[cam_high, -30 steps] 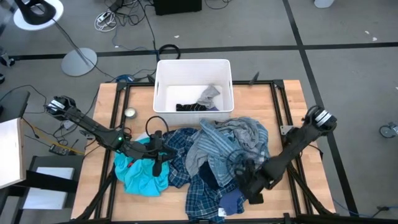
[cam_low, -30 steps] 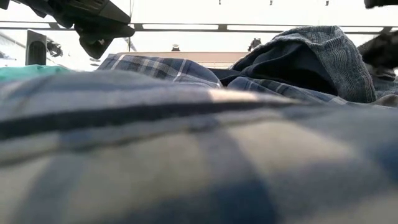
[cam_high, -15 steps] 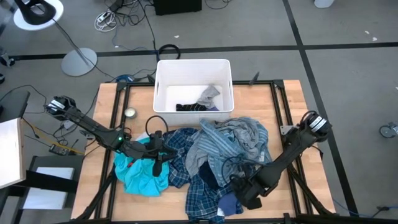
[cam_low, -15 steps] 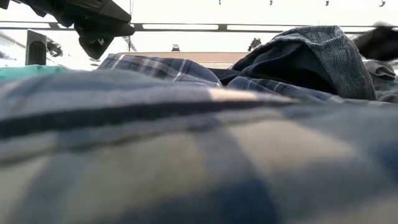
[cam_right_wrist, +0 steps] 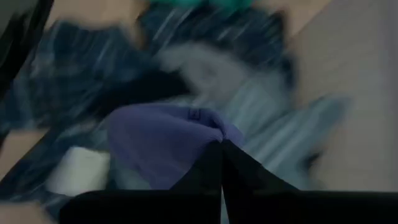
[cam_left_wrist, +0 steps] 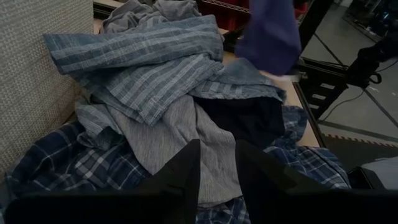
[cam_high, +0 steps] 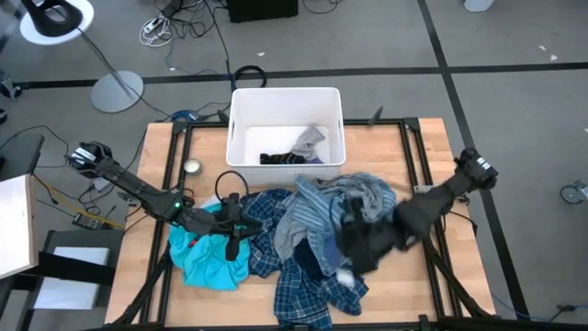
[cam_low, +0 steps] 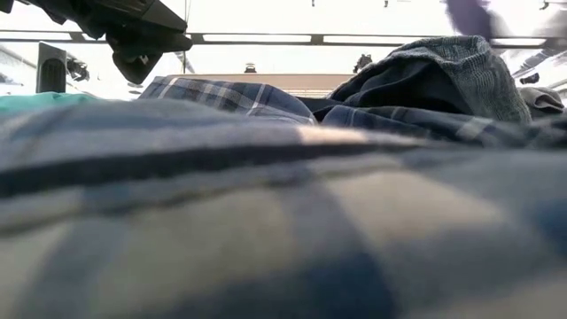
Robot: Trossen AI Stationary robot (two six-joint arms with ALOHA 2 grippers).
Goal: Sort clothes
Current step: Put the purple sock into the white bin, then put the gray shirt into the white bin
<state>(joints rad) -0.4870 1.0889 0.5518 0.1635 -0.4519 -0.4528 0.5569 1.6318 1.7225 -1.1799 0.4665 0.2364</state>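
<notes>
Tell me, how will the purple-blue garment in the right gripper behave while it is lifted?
The purple-blue garment, pinched by the right gripper, is soft cloth, so it probably hangs limp and swings. It looks small and likely light. It hangs above the grey-blue striped garment, so a trailing edge might drag on the pile.

The left gripper [cam_high: 231, 241] hangs well above the tabletop's left half, arm stretched in from the left edge — its fingers [cam_left_wrist: 180, 177] a narrow gap apart. The right gripper [cam_high: 354, 248], arm angled in from the right, has its fingers [cam_right_wrist: 214, 163] pinched together — motion-blurred.
</notes>
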